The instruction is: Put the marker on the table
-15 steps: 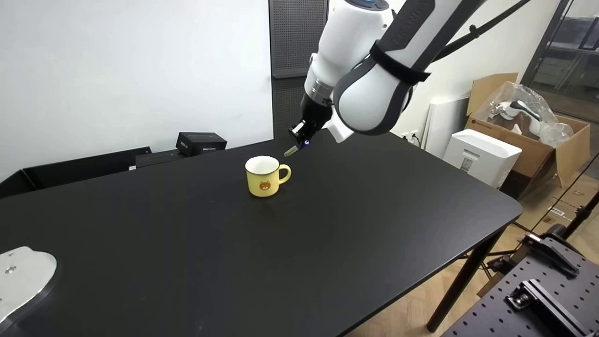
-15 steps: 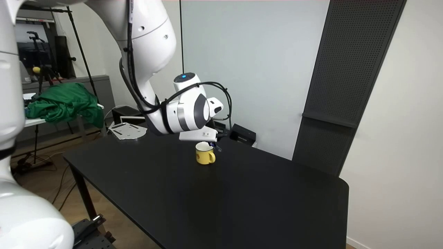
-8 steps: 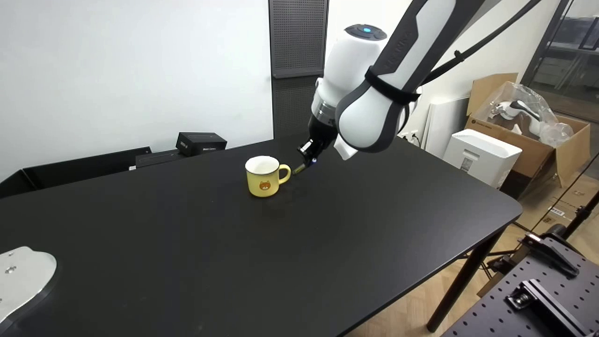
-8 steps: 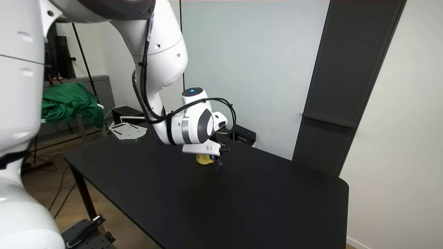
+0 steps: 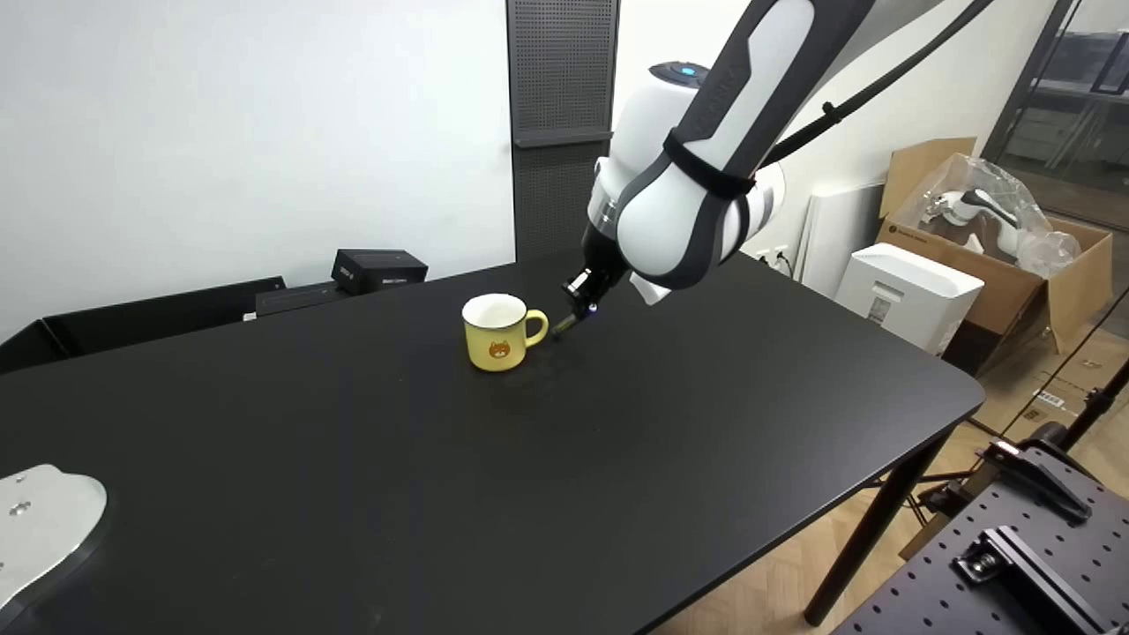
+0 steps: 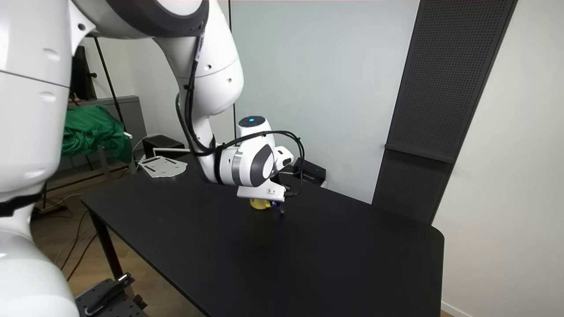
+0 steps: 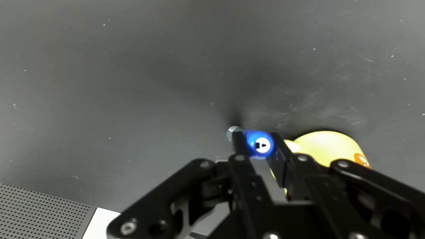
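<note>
My gripper [image 7: 257, 139] is shut on the marker [image 7: 261, 145], whose round blue end with a white disc faces the wrist camera between the fingertips. In an exterior view, the marker [image 5: 564, 325] slants down from the gripper [image 5: 584, 298] to a low end close to the black table top [image 5: 529, 494]. Whether it touches the table I cannot tell. The marker's tip also shows in an exterior view [image 6: 282, 211], just below the hand, where the fingers are mostly hidden.
A yellow mug [image 5: 494, 344] with a bear face stands upright on the table. Its handle points toward the marker, very close beside it; the wrist view shows it too [image 7: 327, 146]. Black boxes [image 5: 379, 271] stand at the back edge. A metal plate [image 5: 44, 529] lies on the table.
My gripper has come down with the marker and shifted slightly sideways, from above the mug's handle level to low beside the handle. In the last half second it moved little. The mug has not moved.
</note>
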